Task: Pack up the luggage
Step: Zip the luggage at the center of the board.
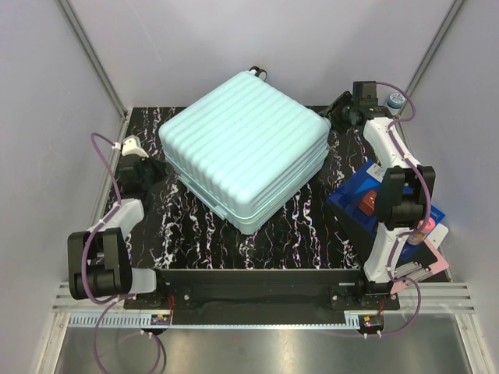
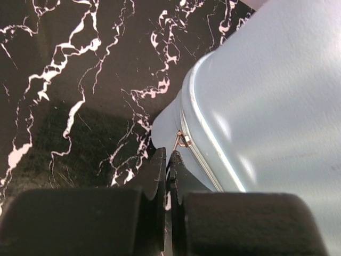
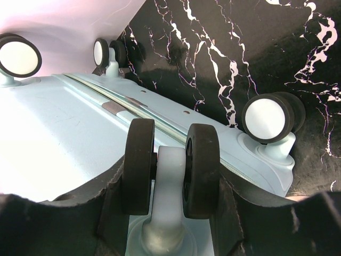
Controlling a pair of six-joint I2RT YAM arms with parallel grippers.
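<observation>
The luggage (image 1: 245, 144), a mint-green ribbed hard-shell suitcase, lies flat and closed in the middle of the black marbled table. At its left corner, low by the table, my left gripper (image 1: 152, 167) (image 2: 169, 154) is shut, and the thin copper zipper pull (image 2: 183, 140) on the seam runs down between its fingertips. My right gripper (image 1: 337, 113) (image 3: 170, 176) is at the far right corner. Its two fingers press on the outer sides of a black double caster wheel (image 3: 202, 168) of the luggage (image 3: 58, 144).
A flat blue box (image 1: 351, 204) holding a red item (image 1: 366, 201) lies at the right, under the right arm. Three more white-faced wheels (image 3: 269, 118) (image 3: 18, 56) stick out from the luggage's end. Grey walls stand close on both sides.
</observation>
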